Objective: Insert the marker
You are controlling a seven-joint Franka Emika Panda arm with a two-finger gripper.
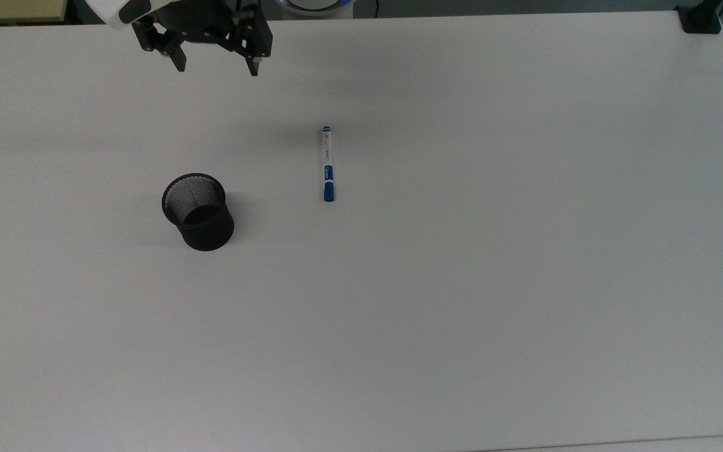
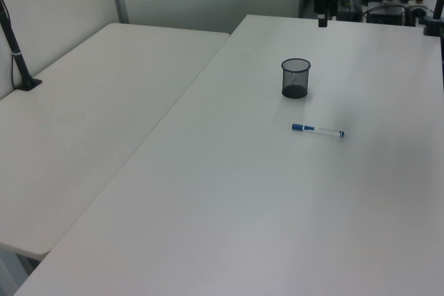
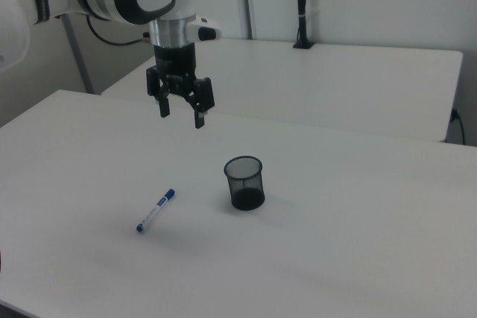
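High above the table (image 1: 462, 314), near the far edge in the top view, the tool (image 1: 216, 66) hangs with its two fingers spread wide and nothing between them, so it is released and empty. The marker (image 1: 327, 164) lies flat on the bare table, well apart from the tool and clear of everything else; in the top view it runs up and down, blue cap toward the bottom, small blue tip toward the top. The black mesh cup (image 1: 198, 212) stands upright with its mouth open, to the top view's left of the marker, near it but not touching. In the right view the tool hovers above and behind both, the cup to the right view's right and the marker to the right view's left. By my reading the task is at its very start: the reach for the marker is the step in hand, and no grasp has been made. The next move calls for travelling across to sit over the white barrel, turning the fingers to straddle its narrow width, then descending low enough to close on it without pressing into the table. A slim round barrel may roll if nudged off-centre.
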